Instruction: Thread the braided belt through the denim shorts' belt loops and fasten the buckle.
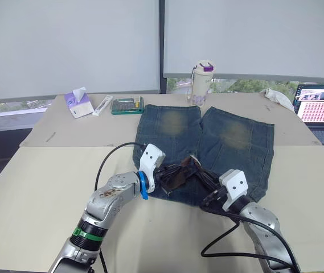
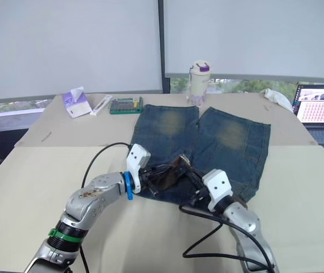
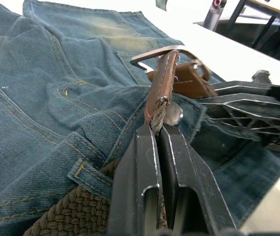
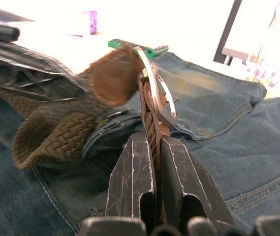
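I have both claws on the long dark brown braided belt [image 3: 155, 98], right at the front of the waist of the dark blue denim shorts [image 1: 230, 142], which lie flat on the pale table [image 1: 48, 187] with their legs pointing away from me. My left gripper [image 3: 158, 132] is squeezed tight on the belt's leather tip. My right gripper [image 4: 155, 140] is squeezed tight on the strap just behind the small silver metal buckle [image 4: 154, 93].

I think the tip could miss the buckle frame. The two ends stand close, but the frame looks turned on its side, so the tip may bump the metal or slide past it. If I pull too hard, the braid could slip out of a claw, or drag the waist of the shorts into a bunch. The prong might also miss a gap in the weave.

Both arms reach in low over the table. The left one comes from the left, the right one from the right, and the claws nearly meet at the middle of the waist. A blue denim belt loop [image 3: 88, 174] sits over the braid near my left claw.
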You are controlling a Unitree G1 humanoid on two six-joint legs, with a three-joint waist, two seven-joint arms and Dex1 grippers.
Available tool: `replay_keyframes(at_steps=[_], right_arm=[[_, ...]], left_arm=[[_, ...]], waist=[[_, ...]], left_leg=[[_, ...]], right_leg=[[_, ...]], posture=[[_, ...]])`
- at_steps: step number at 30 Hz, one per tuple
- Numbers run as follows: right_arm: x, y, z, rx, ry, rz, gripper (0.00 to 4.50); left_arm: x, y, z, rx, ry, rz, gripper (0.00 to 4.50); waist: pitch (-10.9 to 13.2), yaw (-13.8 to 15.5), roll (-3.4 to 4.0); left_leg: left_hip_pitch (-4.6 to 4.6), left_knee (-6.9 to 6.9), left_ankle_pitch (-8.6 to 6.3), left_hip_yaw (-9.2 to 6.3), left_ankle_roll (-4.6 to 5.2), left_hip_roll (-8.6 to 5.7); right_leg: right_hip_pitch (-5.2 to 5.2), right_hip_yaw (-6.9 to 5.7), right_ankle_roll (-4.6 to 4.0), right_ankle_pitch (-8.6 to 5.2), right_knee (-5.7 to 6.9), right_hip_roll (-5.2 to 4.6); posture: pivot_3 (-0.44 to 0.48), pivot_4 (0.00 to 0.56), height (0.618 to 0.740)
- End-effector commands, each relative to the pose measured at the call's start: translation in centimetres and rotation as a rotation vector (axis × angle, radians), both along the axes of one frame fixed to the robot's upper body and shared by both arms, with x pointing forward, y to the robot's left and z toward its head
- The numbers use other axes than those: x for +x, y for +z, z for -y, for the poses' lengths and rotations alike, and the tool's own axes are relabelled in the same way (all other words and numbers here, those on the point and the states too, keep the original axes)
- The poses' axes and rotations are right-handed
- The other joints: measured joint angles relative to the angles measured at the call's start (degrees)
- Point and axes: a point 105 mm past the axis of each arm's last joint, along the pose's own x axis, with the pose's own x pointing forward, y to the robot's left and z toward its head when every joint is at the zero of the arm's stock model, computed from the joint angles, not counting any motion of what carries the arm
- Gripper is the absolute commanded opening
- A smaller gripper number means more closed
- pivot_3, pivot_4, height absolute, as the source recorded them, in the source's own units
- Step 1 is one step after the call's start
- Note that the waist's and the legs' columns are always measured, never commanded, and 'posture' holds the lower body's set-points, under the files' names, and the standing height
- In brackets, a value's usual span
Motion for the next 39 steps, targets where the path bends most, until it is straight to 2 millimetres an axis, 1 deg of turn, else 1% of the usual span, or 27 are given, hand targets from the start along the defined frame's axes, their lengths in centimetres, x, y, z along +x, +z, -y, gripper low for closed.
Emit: replay_keyframes(at_steps=[1,4,6,10,16,20,22,25,30,32,33,34,36,37,38,39], right_arm=[[-0.6,1.6,-1.2,-0.001,0.059,0.085,0.03],[-0.7,1.3,-1.4,-0.039,0.078,0.094,0.03],[-0.8,1.1,-1.5,-0.049,0.082,0.089,0.03],[-0.7,0.6,-1.5,-0.101,0.086,0.088,0.03],[-0.2,0.1,-1.4,-0.157,0.069,0.075,0.03],[-0.2,-0.8,-1.6,-0.185,0.066,0.037,0.03],[-0.3,-1.1,-1.8,-0.186,0.072,0.019,0.03],[-0.4,-1.1,-1.9,-0.19,0.085,0.021,0.03],[-1.2,-1.8,-1.7,-0.211,0.143,-0.033,0.03],[-1.4,-1.5,-1.4,-0.182,0.154,-0.06,0.89],[-1.2,-0.9,-1.0,-0.142,0.14,-0.067,1.16],[-1.2,-0.6,-0.8,-0.115,0.129,-0.072,1.55],[-0.9,0.7,0.0,0.008,0.091,-0.105,2.23],[-0.8,0.9,0.2,0.037,0.085,-0.116,2.57],[-0.9,1.6,0.2,0.121,0.084,-0.139,2.93],[-1.0,2.0,0.2,0.174,0.088,-0.154,2.93]], left_arm=[[0.6,0.9,0.5,0.02,0.013,0.059,0.0],[0.8,0.7,0.7,0.075,0.018,0.104,0.0],[0.9,0.6,0.9,0.154,0.003,0.189,0.0],[0.7,1.4,1.8,0.148,-0.014,0.273,0.0],[0.1,1.6,2.6,0.186,-0.031,0.402,0.0],[-0.3,2.0,2.8,0.12,-0.02,0.406,0.0],[-0.5,1.8,2.8,0.099,-0.02,0.396,0.0],[-0.5,1.5,2.4,0.025,0.007,0.321,0.0],[-0.5,0.6,2.1,0.009,0.009,0.276,0.0],[-0.5,0.0,1.9,0.02,0.011,0.261,0.0],[-0.5,-0.2,1.8,0.022,0.009,0.256,0.0],[-0.6,-0.4,1.8,0.022,0.007,0.253,0.0],[-0.6,-0.4,1.8,0.02,0.004,0.25,0.0],[-0.6,-0.5,1.8,0.02,0.004,0.25,0.0],[-0.7,-0.5,1.8,0.021,0.003,0.249,0.0],[-0.7,-0.6,1.8,0.021,0.002,0.248,0.0]], waist=[[0.0,0.0,0.0],[0.0,0.0,0.0],[0.0,0.0,0.0],[0.0,0.0,0.0],[0.0,0.0,0.0],[0.0,0.0,0.04],[0.0,-0.1,0.05],[0.0,-0.1,0.07],[0.0,0.0,0.08],[0.0,0.0,0.08],[0.0,0.0,0.07],[0.0,0.0,0.08],[0.0,0.0,0.08],[-0.1,0.1,0.09],[-0.1,0.1,0.1],[-0.1,0.1,0.1]], left_leg=[[0.0,0.0,0.0,0.01,0.0,0.0],[0.0,0.02,0.0,0.01,0.0,0.0],[0.0,0.02,0.0,0.04,0.0,-0.01],[0.0,0.02,0.0,0.08,0.0,0.01],[-0.01,0.04,0.0,0.11,0.0,0.02],[0.0,0.03,0.0,0.11,0.0,0.03],[0.0,0.03,0.0,0.11,0.0,0.04],[0.01,0.04,0.0,0.1,0.0,0.05],[0.01,0.09,-0.02,0.13,0.04,0.04],[0.02,0.09,-0.03,0.16,0.06,0.03],[0.03,0.09,-0.04,0.16,0.07,0.03],[0.03,0.1,-0.04,0.17,0.07,0.03],[0.02,0.12,-0.04,0.13,0.07,0.05],[0.01,0.13,-0.04,0.1,0.08,0.06],[0.01,0.13,-0.05,0.08,0.09,0.06],[0.01,0.14,-0.06,0.06,0.11,0.06]], right_leg=[[0.0,0.0,0.0,0.0,0.0,0.0],[0.0,0.0,0.0,0.0,0.01,0.0],[0.01,0.0,0.0,0.0,0.0,0.0],[0.01,0.0,0.0,0.0,0.0,-0.01],[0.02,0.0,0.0,0.0,0.01,-0.02],[0.02,0.0,0.0,0.0,0.01,0.0],[0.02,0.01,0.0,0.0,0.03,0.01],[0.01,0.01,0.0,0.0,0.04,0.02],[0.04,0.0,0.0,0.0,0.04,0.0],[0.08,-0.01,0.0,0.0,0.03,0.01],[0.09,-0.02,0.0,0.0,0.03,0.01],[0.09,-0.02,0.0,0.0,0.03,0.01],[0.09,-0.01,0.0,0.0,0.05,0.0],[0.1,-0.01,-0.01,0.01,0.04,-0.01],[0.1,-0.01,-0.01,0.01,0.04,-0.02],[0.11,-0.01,-0.01,0.0,0.04,-0.03]], posture=[[0.0,0.15,0.74],[0.0,0.15,0.74],[0.0,0.15,0.74],[0.0,0.15,0.74],[0.0,0.15,0.74],[0.0,0.15,0.74],[0.0,0.15,0.74],[0.0,0.15,0.74],[0.0,0.15,0.74],[0.0,0.15,0.74],[0.0,0.15,0.74],[0.0,0.15,0.74],[0.0,0.15,0.74],[0.0,0.15,0.74],[0.0,0.15,0.74],[0.0,0.15,0.74]])
